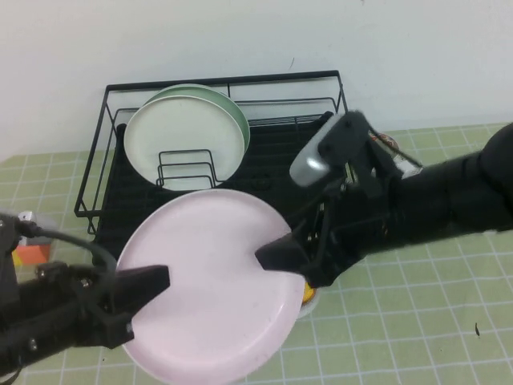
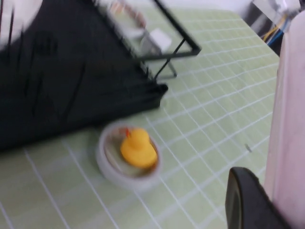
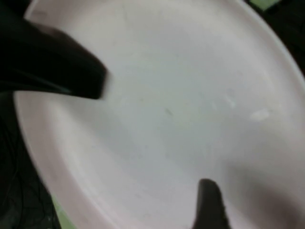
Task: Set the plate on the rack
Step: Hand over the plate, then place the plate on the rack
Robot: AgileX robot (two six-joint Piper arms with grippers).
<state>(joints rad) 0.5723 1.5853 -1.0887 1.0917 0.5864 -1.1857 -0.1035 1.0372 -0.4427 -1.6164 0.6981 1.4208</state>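
The pale pink plate (image 1: 212, 281) is held tilted above the table, in front of the black wire rack (image 1: 96, 172). My left gripper (image 1: 152, 282) is shut on the plate's left rim; in the left wrist view one finger (image 2: 248, 205) lies against the plate's edge (image 2: 288, 119). My right gripper (image 1: 272, 255) reaches down from the right and sits over the plate's right rim. The plate's face (image 3: 181, 109) fills the right wrist view, with the left gripper (image 3: 62, 67) on its rim. The rack's base also shows in the left wrist view (image 2: 71, 86).
A cream-white plate (image 1: 183, 140) and a pale green plate (image 1: 238, 116) stand upright in the rack's back left dividers. A grey bowl with a yellow duck (image 2: 136, 148) stands on the green checked mat under the plate's right side (image 1: 308, 295). An orange object (image 1: 28, 253) lies at the far left.
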